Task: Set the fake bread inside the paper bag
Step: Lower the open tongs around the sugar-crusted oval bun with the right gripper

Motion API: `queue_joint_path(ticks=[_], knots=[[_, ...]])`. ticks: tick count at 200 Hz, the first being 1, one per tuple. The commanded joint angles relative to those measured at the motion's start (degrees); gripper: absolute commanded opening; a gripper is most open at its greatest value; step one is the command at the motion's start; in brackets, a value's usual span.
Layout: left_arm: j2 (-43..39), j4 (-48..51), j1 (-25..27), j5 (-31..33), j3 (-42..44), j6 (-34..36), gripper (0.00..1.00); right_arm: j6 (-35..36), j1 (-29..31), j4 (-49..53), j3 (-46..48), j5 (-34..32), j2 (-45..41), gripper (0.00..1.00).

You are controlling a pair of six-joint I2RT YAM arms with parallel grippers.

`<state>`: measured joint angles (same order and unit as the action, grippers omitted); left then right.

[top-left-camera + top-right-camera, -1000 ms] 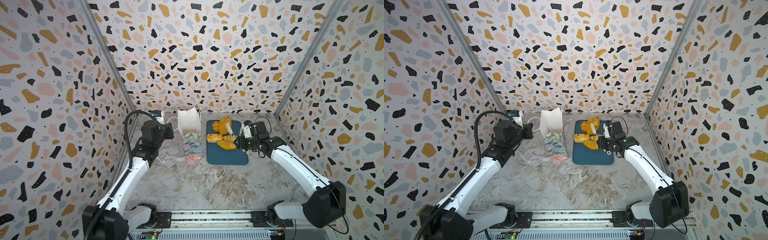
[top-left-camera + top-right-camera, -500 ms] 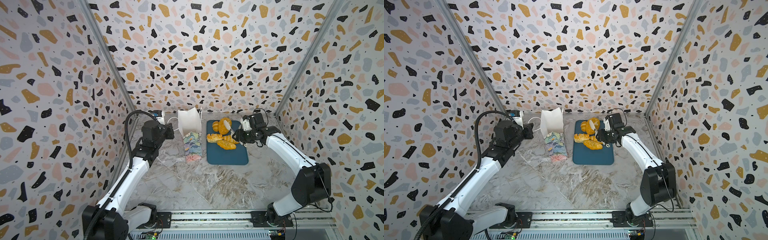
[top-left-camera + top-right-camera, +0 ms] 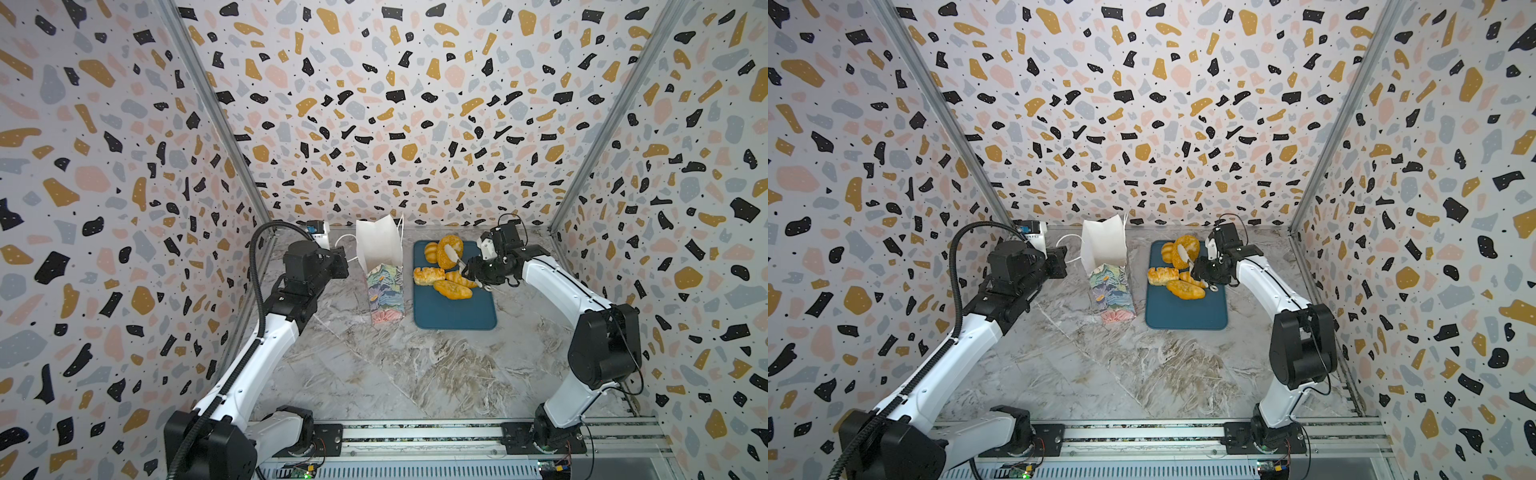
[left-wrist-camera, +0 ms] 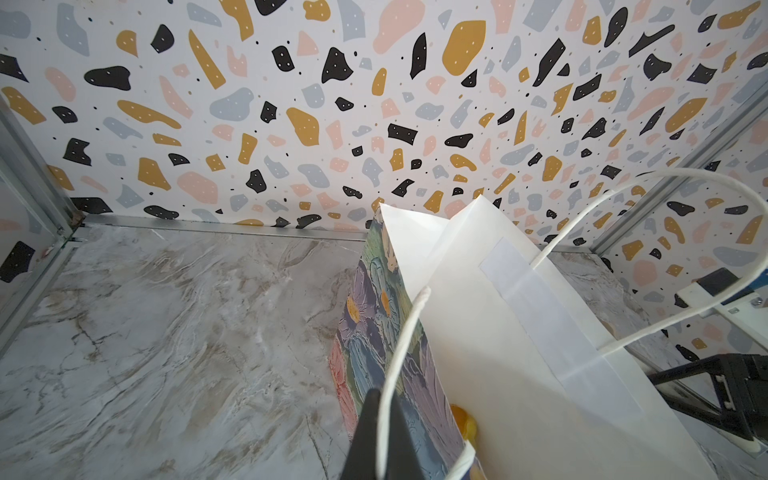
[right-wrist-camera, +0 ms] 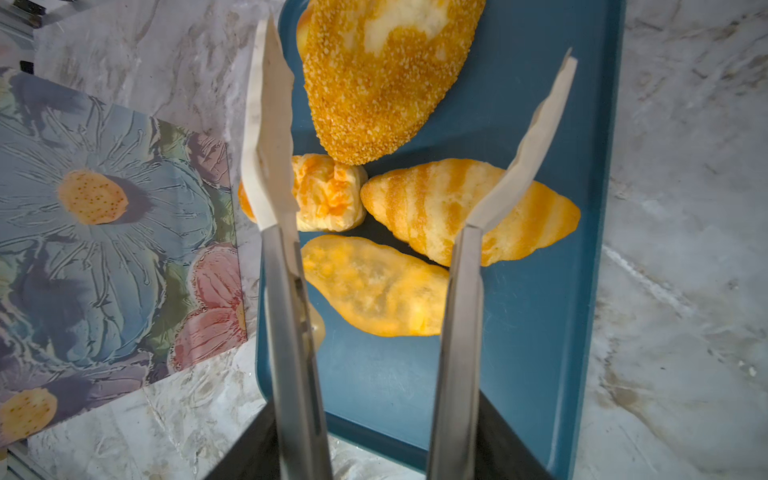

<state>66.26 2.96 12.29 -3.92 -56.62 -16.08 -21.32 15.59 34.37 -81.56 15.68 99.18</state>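
Marble tabletop [image 3: 374, 374] between terrazzo-patterned walls [image 3: 395, 104].

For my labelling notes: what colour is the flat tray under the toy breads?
Dark teal-blue, plain; the flat tray shows best in the right wrist view.

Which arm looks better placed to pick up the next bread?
The right: its open tongs hover over the breads on the tray. The left gripper is shut on the bag's handle.

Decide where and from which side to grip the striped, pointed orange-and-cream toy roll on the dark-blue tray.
Across the middle of the striped, pointed orange-and-cream toy roll, from above, one tip on each long side: it lies flat on the dark-blue tray, thickest there, ends taper.
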Motion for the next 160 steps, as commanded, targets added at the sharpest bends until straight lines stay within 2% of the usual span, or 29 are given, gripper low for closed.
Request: queue_joint_path(ticks=[1,160], knots=[[-1.35,-0.4,0.28,0.14,-0.58,0.32,0.0,1.03,-0.26,0.74,-3.79,0.97,-0.04,0.6],[-1.37,-0.41,0.36,0.45,-0.42,0.52,0.0,-0.02,-0.57,0.22,-11.19,3.87,8.33,0.61]])
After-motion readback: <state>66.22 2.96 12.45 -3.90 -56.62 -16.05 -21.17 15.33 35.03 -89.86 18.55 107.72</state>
